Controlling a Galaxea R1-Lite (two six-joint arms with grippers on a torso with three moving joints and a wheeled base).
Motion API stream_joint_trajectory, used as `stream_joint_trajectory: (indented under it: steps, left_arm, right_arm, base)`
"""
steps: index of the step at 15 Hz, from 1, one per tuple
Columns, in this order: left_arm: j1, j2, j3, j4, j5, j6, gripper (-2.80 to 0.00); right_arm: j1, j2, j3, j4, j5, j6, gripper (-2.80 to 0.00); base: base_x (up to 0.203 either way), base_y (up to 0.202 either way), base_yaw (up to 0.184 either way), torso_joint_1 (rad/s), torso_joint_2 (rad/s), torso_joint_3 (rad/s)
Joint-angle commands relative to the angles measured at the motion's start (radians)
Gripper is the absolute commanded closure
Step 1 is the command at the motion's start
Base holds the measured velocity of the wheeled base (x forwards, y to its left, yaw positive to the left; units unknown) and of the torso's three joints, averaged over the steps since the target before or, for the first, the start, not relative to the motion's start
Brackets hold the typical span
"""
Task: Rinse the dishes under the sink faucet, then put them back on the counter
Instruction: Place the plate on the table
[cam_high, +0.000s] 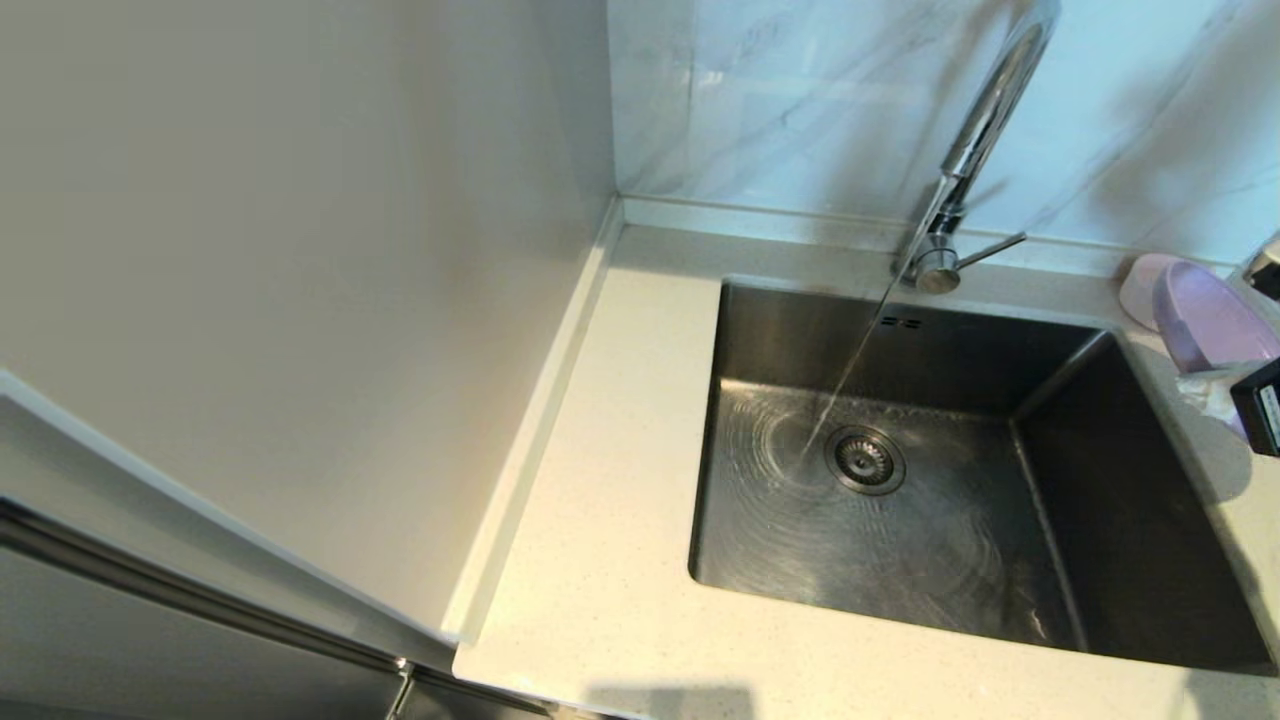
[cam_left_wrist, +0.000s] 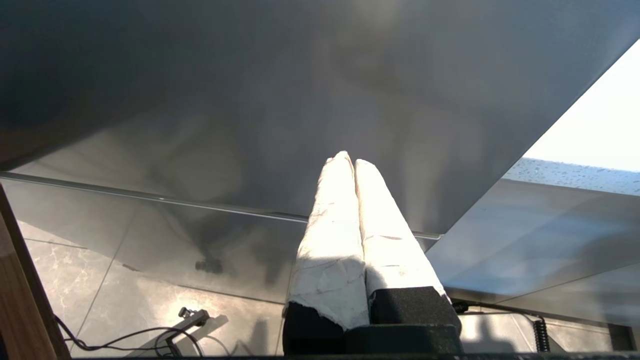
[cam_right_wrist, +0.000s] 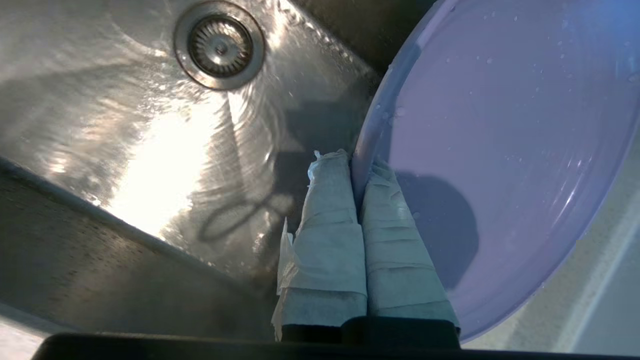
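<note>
At the near end of things, the left gripper (cam_left_wrist: 350, 165) is seen only in its own wrist view, parked low beside a cabinet panel with its wrapped fingers pressed together on nothing. Nearer the work, at about three o'clock in the head view, the right gripper (cam_right_wrist: 357, 160) is seen at the right-hand lip of the sink (cam_high: 1060, 560), its taped fingers pinched tight on the rim of the lilac plate (cam_right_wrist: 500, 140). The plate is held tilted, partly over the basin's right wall and partly over the counter (cam_high: 620, 560), and water drops can be made out on its face. Further in, near the middle of the basin, the drain (cam_high: 865, 460) is set, and a thin stream of water is seen landing just at its nine o'clock side, with ripples spread over the steel floor. At about one o'clock the faucet (cam_high: 960, 190) is mounted on the back edge, evidently turned on. Beyond the plate, at two o'clock, the pink bowl (cam_high: 1140, 285) is left on the counter by the wall. The plate step is judged to be in hand; whether it is about to be rinsed or has been rinsed cannot be settled. If unrinsed, a carry toward nine o'clock under the stream is called for, with the pinch kept firm on a wet rim.
</note>
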Motion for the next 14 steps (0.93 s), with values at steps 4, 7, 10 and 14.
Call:
stream_joint_trajectory:
  steps: [4, 7, 10, 14]
  left_arm:
    - [0.000, 0.000, 0.000, 0.000, -0.001, 0.000, 0.00]
    - [0.000, 0.000, 0.000, 0.000, -0.001, 0.000, 0.00]
    - [0.000, 0.000, 0.000, 0.000, 0.001, 0.000, 0.00]
    - [0.000, 0.000, 0.000, 0.000, 0.001, 0.000, 0.00]
  right_arm:
    - [-0.073, 0.069, 0.050, -0.001, -0.001, -0.052, 0.00]
    - [-0.118, 0.137, 0.045, -0.004, -0.002, -0.089, 0.00]
    - [-0.150, 0.198, 0.034, -0.051, -0.002, -0.107, 0.00]
    - [-0.170, 0.245, 0.019, -0.100, -0.003, -0.114, 0.00]
  base:
    - [0.000, 0.000, 0.000, 0.000, 0.00, 0.000]
    - [0.000, 0.000, 0.000, 0.000, 0.00, 0.000]
    - [0.000, 0.000, 0.000, 0.000, 0.00, 0.000]
    - [0.000, 0.000, 0.000, 0.000, 0.00, 0.000]
